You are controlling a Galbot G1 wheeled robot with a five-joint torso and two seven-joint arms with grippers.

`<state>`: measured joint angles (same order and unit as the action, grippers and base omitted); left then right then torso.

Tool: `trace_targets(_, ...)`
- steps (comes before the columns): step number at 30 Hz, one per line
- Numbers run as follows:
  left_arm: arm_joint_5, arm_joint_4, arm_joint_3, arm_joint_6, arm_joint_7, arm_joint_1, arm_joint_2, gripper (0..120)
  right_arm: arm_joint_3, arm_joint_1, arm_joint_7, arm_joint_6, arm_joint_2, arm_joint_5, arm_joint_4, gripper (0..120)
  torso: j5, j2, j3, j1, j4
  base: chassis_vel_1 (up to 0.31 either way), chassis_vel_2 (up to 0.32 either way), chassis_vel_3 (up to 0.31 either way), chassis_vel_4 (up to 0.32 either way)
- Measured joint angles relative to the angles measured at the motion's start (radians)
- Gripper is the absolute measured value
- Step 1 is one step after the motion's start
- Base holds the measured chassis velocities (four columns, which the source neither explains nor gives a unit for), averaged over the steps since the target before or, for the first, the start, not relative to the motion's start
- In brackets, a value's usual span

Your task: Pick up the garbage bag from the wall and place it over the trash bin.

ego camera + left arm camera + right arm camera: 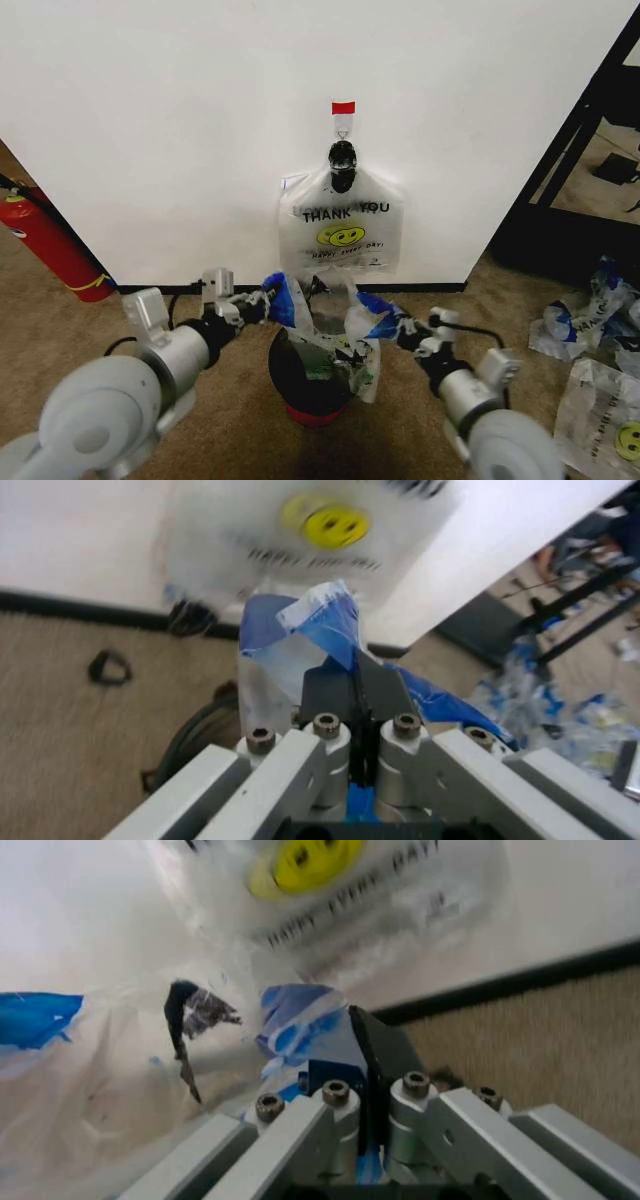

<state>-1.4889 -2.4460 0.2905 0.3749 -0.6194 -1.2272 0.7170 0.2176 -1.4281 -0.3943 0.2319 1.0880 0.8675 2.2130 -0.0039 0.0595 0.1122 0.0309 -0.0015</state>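
Note:
The garbage bag [335, 345], thin white plastic with blue patches, hangs stretched between my two grippers right over the trash bin [305, 388], a black mesh bin with a red base. My left gripper [268, 298] is shut on the bag's blue left handle [310, 626]. On the other side, my right gripper [392, 325] is shut on the blue right handle [300, 1024]. The bag's body sags into and over the bin's rim. Behind stands the white wall [180, 120], with its hook [343, 126] under a red tape strip [343, 107].
A white smiley "THANK YOU" bag [345, 230] hangs from the hook. A red fire extinguisher [50, 250] leans at the left. Several loose bags [600, 390] lie on the carpet at the right, near a black frame [580, 130].

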Motion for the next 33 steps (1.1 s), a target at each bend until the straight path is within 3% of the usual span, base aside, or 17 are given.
trace_targets(4,0.060,0.057,-0.053,-0.006,0.000,-0.012,0.028,0,-0.040,0.004,-0.008,0.005,0.034,-0.024,-0.028,0,-0.0002,0.000,0.000,0.000,0.0000,0.000,0.000,0.000,0.000)
trace_targets(12,0.062,0.049,-0.005,0.032,-0.002,-0.089,-0.028,0,-0.026,-0.068,-0.018,0.035,-0.002,-0.048,0.020,0,0.0003,0.000,0.000,0.000,-0.0002,0.000,0.000,0.000,0.000)
trace_targets(18,0.103,0.080,-0.044,0.052,-0.022,-0.119,0.007,0,-0.039,-0.076,-0.066,0.080,0.012,-0.071,0.020,0,0.0001,0.000,0.000,0.000,0.0000,0.000,0.000,0.000,0.000)
trace_targets(27,0.127,0.065,0.027,0.101,-0.069,-0.231,-0.015,0,-0.019,-0.200,-0.115,0.125,0.018,-0.120,0.090,0,0.0002,0.000,0.000,0.000,0.0000,0.000,0.000,0.000,0.000)
trace_targets(33,0.133,0.055,0.028,0.136,-0.105,-0.281,-0.017,0,-0.013,-0.241,-0.140,0.185,0.016,-0.150,0.089,0,0.0002,0.000,0.000,0.000,-0.0002,0.000,0.000,0.000,0.000)
